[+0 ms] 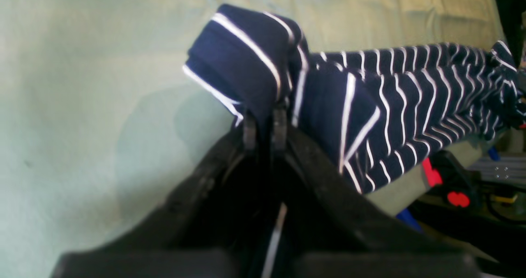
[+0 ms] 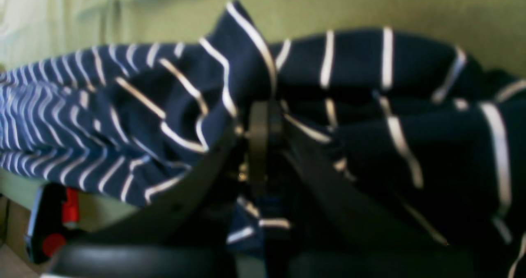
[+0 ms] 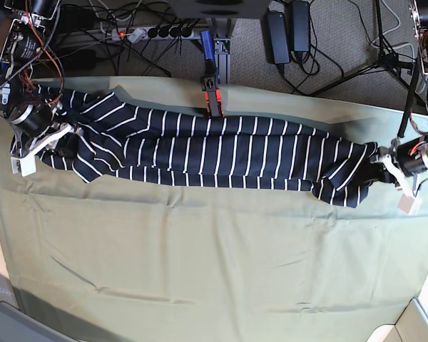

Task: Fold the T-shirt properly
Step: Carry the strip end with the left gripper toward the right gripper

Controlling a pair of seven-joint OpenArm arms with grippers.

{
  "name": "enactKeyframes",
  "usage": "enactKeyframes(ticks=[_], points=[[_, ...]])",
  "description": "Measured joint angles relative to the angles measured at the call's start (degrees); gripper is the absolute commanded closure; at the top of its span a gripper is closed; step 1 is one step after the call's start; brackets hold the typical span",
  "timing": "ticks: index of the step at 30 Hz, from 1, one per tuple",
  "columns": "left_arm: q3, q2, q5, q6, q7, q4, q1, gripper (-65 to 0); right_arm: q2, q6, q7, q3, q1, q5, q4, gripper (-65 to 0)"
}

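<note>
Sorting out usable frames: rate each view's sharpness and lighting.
Base view: sharp and evenly lit, T-shirt stripes crisp. Left wrist view: soft, with a shadow on the green cloth. Right wrist view: blurriest, its stripes smeared and the near fingers dark.

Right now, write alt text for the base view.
A striped T-shirt lies stretched in a long band across the far side of a green cloth, each end pinched by a robot gripper: right, left. Cables lie beyond.

The T-shirt [image 3: 200,149] lies stretched across the cloth's [image 3: 214,263] far side, apparently between both arms.
</note>
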Motion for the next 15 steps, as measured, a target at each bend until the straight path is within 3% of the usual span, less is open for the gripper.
enactKeyframes(ticks=[7, 15], points=[[0.0, 0.0, 2.4, 0.0, 0.5, 3.7, -0.1, 0.0, 0.0, 0.0, 0.0, 0.0, 1.7, 0.2, 0.0, 0.0], [0.0, 0.4, 4.6, -0.8, 0.5, 20.1, 3.7, 0.0, 0.0, 0.0, 0.1, 0.0, 2.5, -0.1, 0.0, 0.0]])
